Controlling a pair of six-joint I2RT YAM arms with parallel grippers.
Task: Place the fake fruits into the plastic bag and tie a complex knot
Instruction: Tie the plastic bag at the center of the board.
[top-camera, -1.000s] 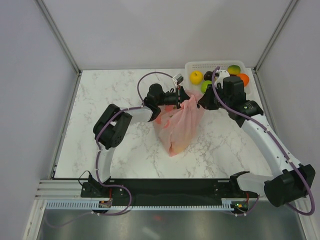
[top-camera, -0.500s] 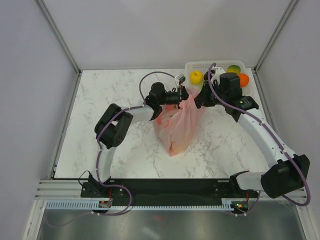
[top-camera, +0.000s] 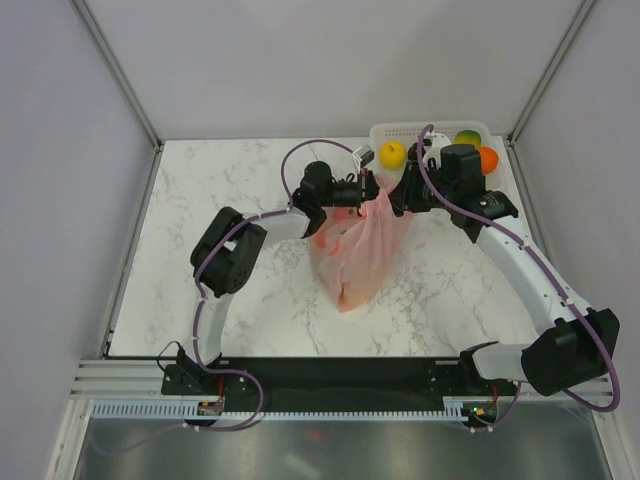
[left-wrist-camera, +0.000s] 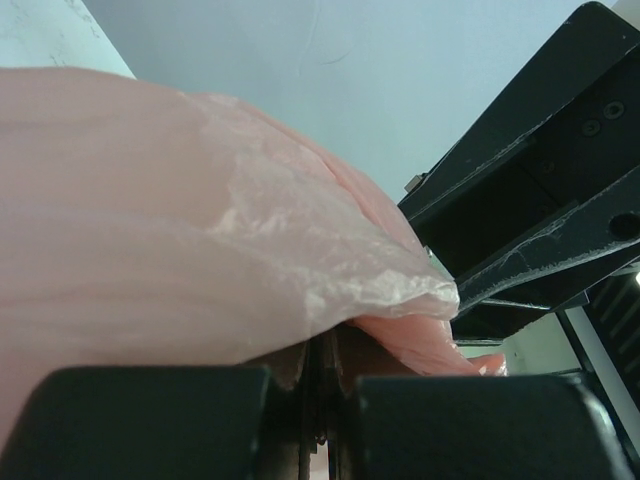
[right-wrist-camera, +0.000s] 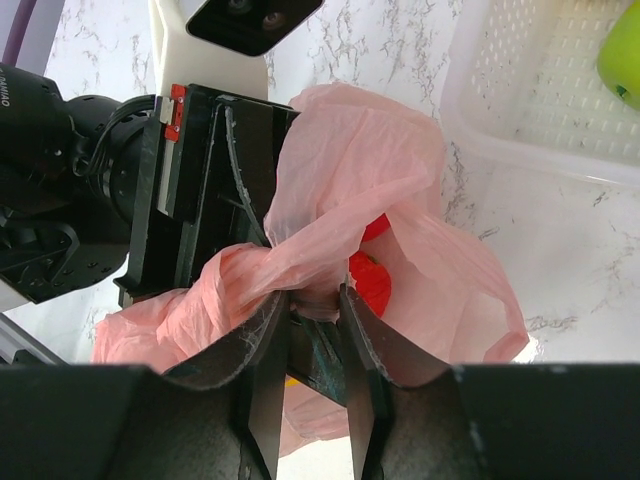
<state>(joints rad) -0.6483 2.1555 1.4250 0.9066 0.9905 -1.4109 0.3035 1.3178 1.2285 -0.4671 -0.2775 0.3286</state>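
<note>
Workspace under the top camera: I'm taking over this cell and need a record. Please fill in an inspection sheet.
Surface: white marbled table, with the bag at its centre and the basket in its far right corner.
Job's things: pink plastic bag stands upright, its top gathered but not tied. A red fruit shows inside it. A yellow fruit and an orange fruit sit in the basket.
Clutter: white lattice basket; nothing else seen.
Grippers: the left hand pinches the bag's top; the right hand is part open at it.
Cables: purple cables loop along both arms, and one passes over the basket.
Surroundings: plain grey walls with a metal frame.
</note>
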